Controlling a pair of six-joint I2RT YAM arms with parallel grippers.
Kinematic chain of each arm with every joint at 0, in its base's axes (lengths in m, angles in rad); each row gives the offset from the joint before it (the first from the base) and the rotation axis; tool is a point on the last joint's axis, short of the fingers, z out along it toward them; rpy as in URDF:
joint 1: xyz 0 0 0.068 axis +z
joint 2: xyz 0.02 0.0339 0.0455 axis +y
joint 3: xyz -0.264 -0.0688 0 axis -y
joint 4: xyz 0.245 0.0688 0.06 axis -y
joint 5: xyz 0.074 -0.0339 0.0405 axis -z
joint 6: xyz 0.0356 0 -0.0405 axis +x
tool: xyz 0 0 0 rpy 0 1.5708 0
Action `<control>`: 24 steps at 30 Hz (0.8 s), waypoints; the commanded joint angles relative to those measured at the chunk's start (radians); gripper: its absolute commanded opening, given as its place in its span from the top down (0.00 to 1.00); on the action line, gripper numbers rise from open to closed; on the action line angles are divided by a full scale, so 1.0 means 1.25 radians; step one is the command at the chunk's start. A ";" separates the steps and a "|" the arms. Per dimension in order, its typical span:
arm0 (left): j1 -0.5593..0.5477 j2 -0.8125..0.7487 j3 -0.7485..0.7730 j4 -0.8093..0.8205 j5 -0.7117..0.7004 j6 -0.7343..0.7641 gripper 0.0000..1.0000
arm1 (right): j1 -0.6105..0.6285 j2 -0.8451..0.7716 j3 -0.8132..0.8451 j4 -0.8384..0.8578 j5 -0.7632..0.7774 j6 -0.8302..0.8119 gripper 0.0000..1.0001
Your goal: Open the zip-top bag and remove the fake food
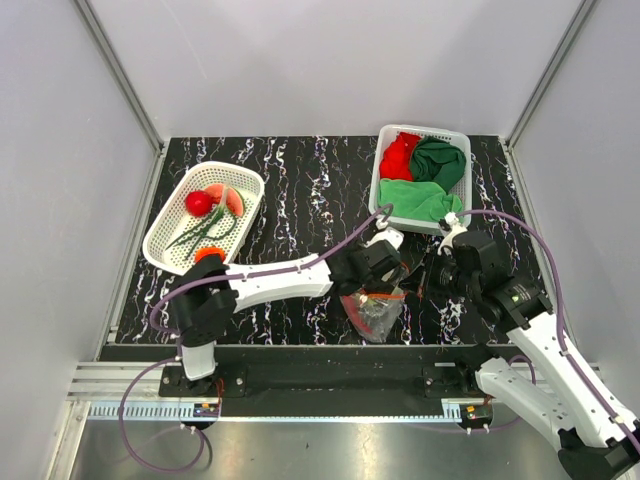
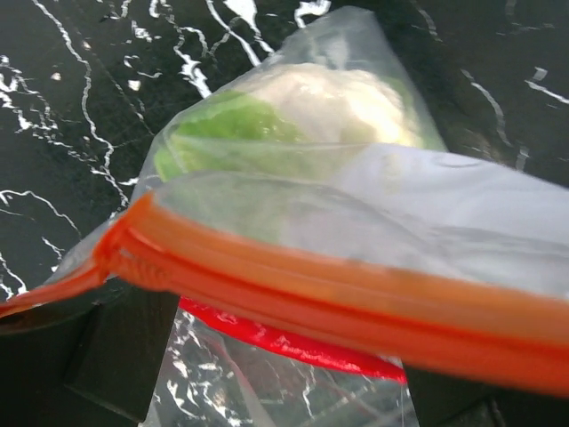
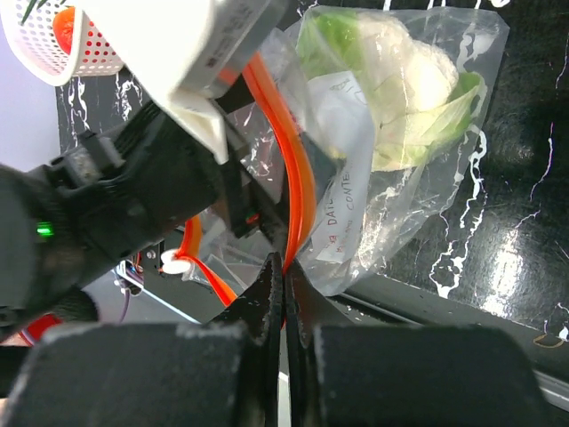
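Clear crinkly zip-top bag point(image 1: 375, 312), orange strip point(image 3: 298, 178), was held near the table's point(image 1: 300, 190) front edge | cauliflower point(image 3: 409, 89) seen inside | right gripper point(image 3: 284, 276) clamped on its strip, left gripper point(image 1: 390, 278) spread apart | left basket point(image 1: 160, 245): toy fruit point(image 1: 205, 205); right basket point(image 1: 378, 170): cloths point(image 1: 425, 175)

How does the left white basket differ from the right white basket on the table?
The left basket holds toy fruit and vegetables; the right basket holds red and green cloths. The left basket lies slanted to the table edge; the right basket sits nearly square to it. Both are white mesh.
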 commanded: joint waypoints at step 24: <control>0.012 0.010 0.024 0.051 -0.031 0.069 1.00 | 0.003 -0.017 -0.010 -0.012 0.013 -0.032 1.00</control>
